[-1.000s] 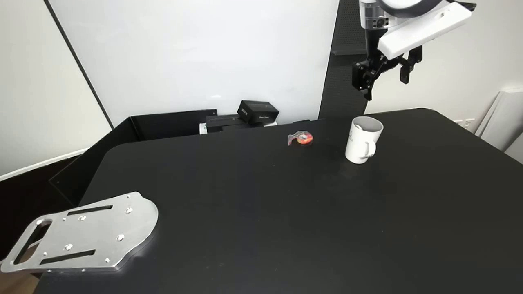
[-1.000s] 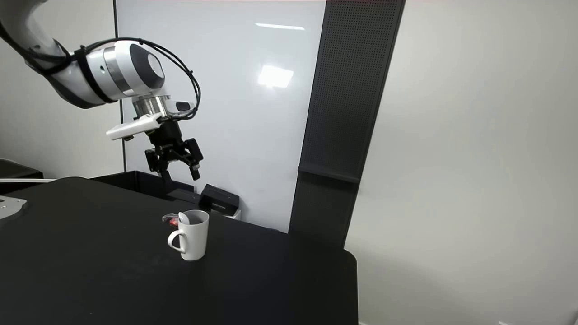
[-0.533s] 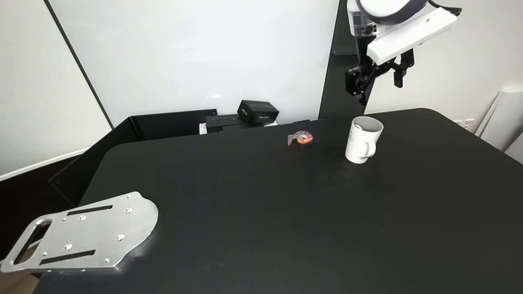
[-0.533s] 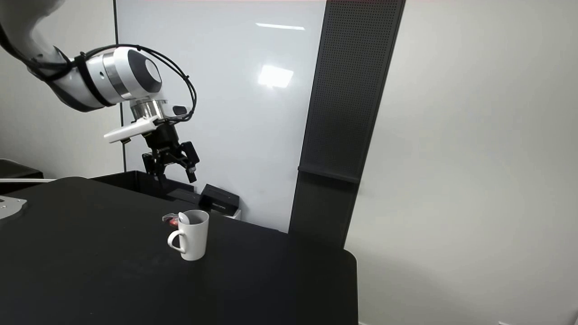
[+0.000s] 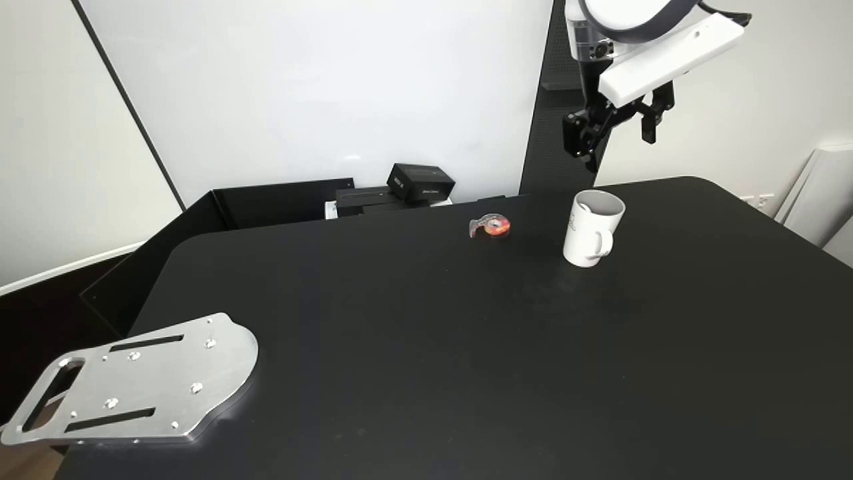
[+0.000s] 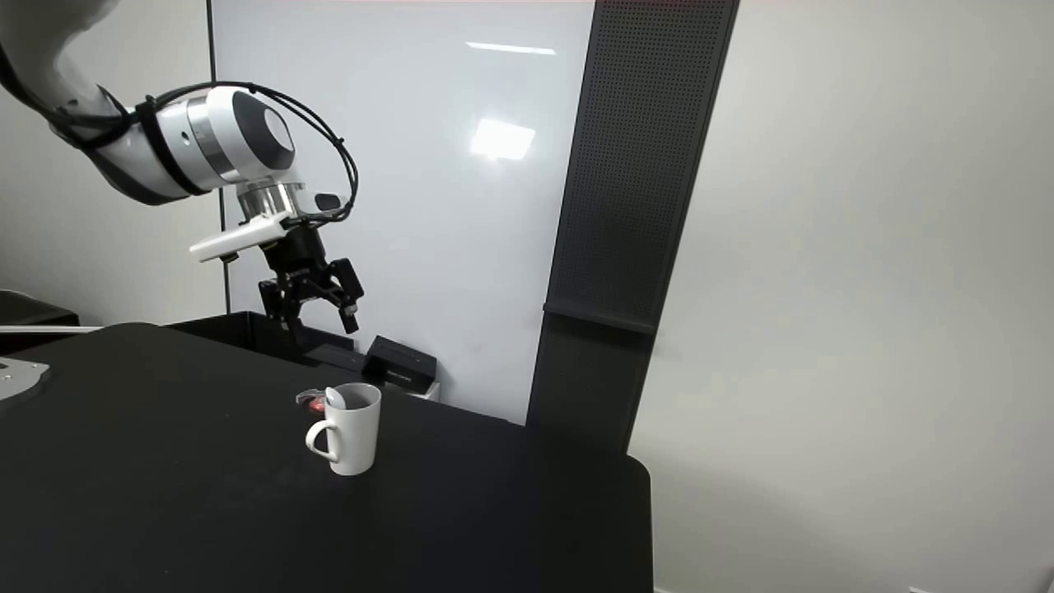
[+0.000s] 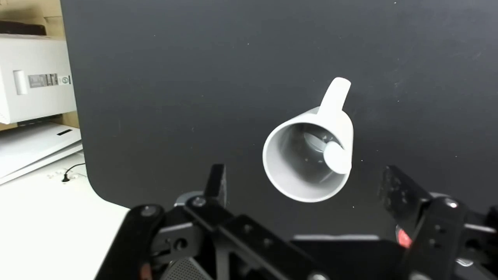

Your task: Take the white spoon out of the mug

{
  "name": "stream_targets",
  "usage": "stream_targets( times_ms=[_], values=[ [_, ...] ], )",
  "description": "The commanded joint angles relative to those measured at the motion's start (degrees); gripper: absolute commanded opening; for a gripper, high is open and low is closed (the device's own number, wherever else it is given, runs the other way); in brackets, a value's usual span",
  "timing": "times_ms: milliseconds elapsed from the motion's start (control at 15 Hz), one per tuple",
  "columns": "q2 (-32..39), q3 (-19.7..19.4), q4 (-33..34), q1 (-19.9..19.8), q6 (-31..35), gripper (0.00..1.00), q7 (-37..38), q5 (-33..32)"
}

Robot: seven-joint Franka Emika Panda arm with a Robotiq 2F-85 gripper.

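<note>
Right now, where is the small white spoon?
In the wrist view, the white spoon is inside the white cylindrical mug, at the rim's right side.

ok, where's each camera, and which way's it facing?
An exterior view, raised, looks across the table to the white wall; arm's end and gripper show.
An exterior view, raised, faces the perforated panel; arm and gripper show.
Wrist view, on arm's end, looks down at mug and white spoon; gripper shows.
Both exterior views share mug and tape.

Wrist view down into mug (image 7: 292,167)
</note>
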Motion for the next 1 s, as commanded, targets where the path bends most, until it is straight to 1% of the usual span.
stream_targets(
  times_ms=[0, 200, 467, 933],
  values=[
    [1.9, -1.1, 1.7, 1.9, 0.4, 1.00, 0.6, -1.3],
    [3.8, -1.1, 2.8, 2.8, 0.6, 1.00, 0.4, -1.2],
    [6.2, -2.1, 4.8, 3.9, 1.6, 1.00, 0.8, -1.9],
    [10.1, -3.5, 8.0, 4.1, 2.7, 1.00, 0.2, -2.0]
  ],
)
